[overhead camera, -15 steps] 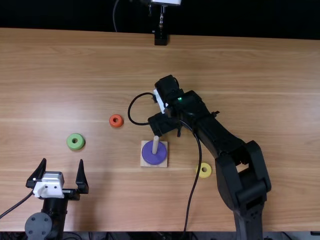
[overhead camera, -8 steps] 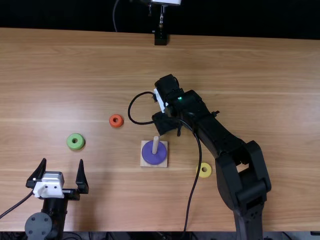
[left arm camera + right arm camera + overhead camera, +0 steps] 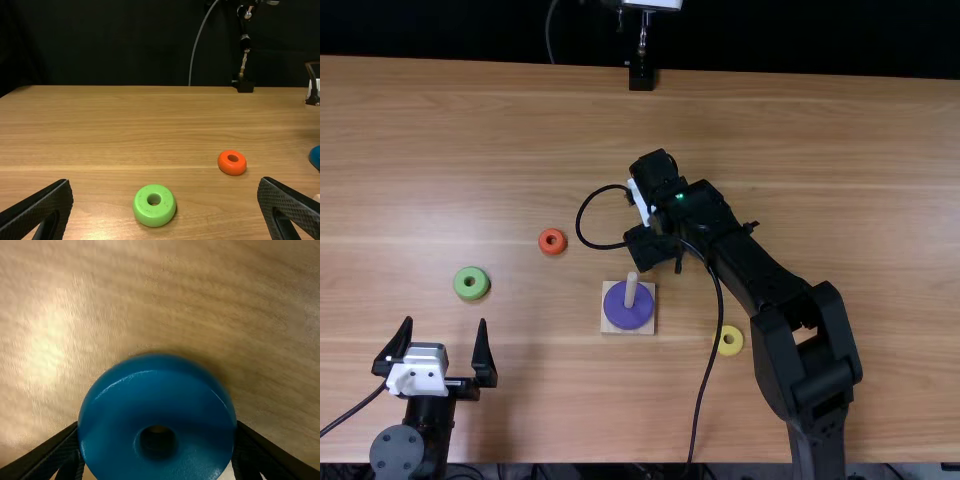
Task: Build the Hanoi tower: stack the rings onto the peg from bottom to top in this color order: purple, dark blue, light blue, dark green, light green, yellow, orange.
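Observation:
Over the table just beyond the peg stands my right gripper (image 3: pixel 653 246); in the right wrist view this gripper (image 3: pixel 157 429) is shut on a large blue ring (image 3: pixel 160 397), a finger at each side. A bit of blue ring (image 3: pixel 315 156) shows in the left wrist view. The purple ring (image 3: pixel 628 315) lies around the upright wooden peg (image 3: pixel 631 289), on its square base (image 3: pixel 609 327). My left gripper (image 3: pixel 445 322), also in its wrist view (image 3: pixel 165 184), is open near the front left, nearer than the green ring (image 3: pixel 471 283).
An orange ring (image 3: pixel 552 241) lies left of the right gripper. The yellow ring (image 3: pixel 730 340) sits right of the peg base, close to the right arm and its hanging cable (image 3: pixel 698 420). A black stand (image 3: pixel 641 78) rises at the far edge.
The black end of my right gripper has drawn in slightly rightward, off its earlier spot nearer the orange ring. The left arm and the rings on the table have kept still.

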Available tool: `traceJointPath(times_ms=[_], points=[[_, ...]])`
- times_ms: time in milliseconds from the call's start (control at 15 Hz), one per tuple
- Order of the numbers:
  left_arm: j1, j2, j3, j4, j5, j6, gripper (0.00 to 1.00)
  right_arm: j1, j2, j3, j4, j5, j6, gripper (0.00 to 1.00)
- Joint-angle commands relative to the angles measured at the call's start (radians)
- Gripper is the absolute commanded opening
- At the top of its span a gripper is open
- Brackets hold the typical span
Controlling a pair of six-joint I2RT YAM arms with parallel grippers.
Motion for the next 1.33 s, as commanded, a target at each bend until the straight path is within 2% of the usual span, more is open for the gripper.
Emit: traceJointPath(times_ms=[0, 67, 267, 733, 933, 1267], points=[[0.009, -0.012, -0.017, -0.014, -0.001, 0.009, 1.00, 0.007, 0.006, 0.058, -0.021, 0.016, 0.061, 0.00], [0.009, -0.012, -0.017, -0.016, -0.001, 0.009, 1.00, 0.007, -0.011, 0.078, -0.036, 0.016, 0.085, 0.00], [0.009, -0.012, -0.017, -0.016, -0.001, 0.009, 1.00, 0.007, -0.094, 0.124, -0.093, 0.016, 0.085, 0.00], [0.009, -0.012, -0.017, -0.016, -0.001, 0.009, 1.00, 0.012, -0.167, 0.364, -0.347, 0.005, 0.072, 0.00], [0.009, -0.012, -0.017, -0.014, -0.001, 0.009, 1.00, 0.053, -0.238, 0.372, -0.367, 0.005, 0.035, 0.00], [0.009, -0.012, -0.017, -0.014, -0.001, 0.009, 1.00, 0.113, -0.339, 0.369, -0.458, -0.001, 0.037, 0.00]])
